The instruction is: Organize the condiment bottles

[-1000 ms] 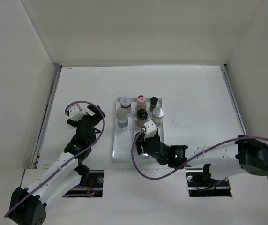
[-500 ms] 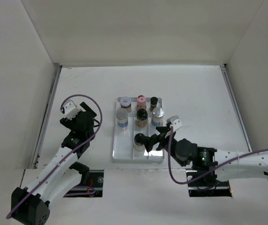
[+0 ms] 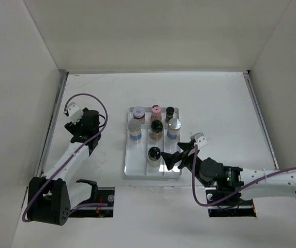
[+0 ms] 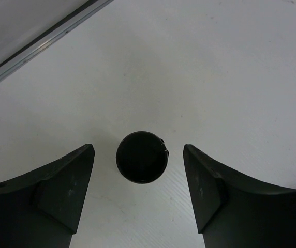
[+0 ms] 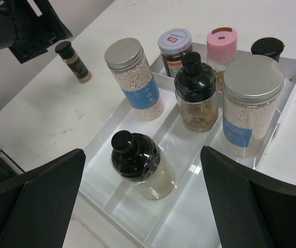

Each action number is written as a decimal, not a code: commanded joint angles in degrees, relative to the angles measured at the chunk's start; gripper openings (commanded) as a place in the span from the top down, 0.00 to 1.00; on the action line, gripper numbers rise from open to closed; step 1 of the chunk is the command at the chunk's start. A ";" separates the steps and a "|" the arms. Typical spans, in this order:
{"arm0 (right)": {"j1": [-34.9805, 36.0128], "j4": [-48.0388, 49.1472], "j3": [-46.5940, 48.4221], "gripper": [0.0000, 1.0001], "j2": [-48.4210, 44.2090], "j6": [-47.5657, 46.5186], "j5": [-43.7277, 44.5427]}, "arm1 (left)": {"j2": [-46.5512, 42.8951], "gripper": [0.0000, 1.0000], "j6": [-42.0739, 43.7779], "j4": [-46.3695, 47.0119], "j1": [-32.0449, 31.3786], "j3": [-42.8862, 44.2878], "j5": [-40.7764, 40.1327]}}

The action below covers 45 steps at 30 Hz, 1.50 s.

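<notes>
The left gripper (image 4: 138, 151) hung over the table (image 3: 215, 103) to the left of the tray (image 3: 135, 164). Its fingers (image 4: 65, 191) were spread wide on either side of a small black-capped bottle (image 4: 142, 157). That bottle stood upright and alone on the bare surface, well apart from the tray, and neither finger touched it.

The right gripper (image 3: 173, 159) hung well above the table at the tray's near right corner, jaws parted and holding nothing. Just ahead of it a round black-topped jar (image 5: 137, 164) with pale contents stood upright in what looked like the middle lane, though the clear dividers were hard to trace. Behind it in that lane came a knob-topped jar (image 5: 195, 90) with brownish contents, then a pink-capped bottle (image 5: 221, 44) at the far end.

In the left lane stood a silver-capped bottle (image 5: 132, 77) of white beads with a blue label, and behind it a pale-lidded jar (image 5: 174, 44). The right lane held a second silver-capped bottle (image 5: 251, 101), also blue-labelled and filled with white beads, and a short black-capped bottle (image 5: 267, 47) at the far corner.

Seven containers stood upright in the tray — the eighth was outside it, between the left gripper's fingers.
</notes>
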 commanded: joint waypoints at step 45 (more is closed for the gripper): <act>-12.43 3.74 -6.36 0.00 -10.19 1.23 2.58 | -35.76 0.77 -3.78 -12.74 -37.88 -7.62 0.72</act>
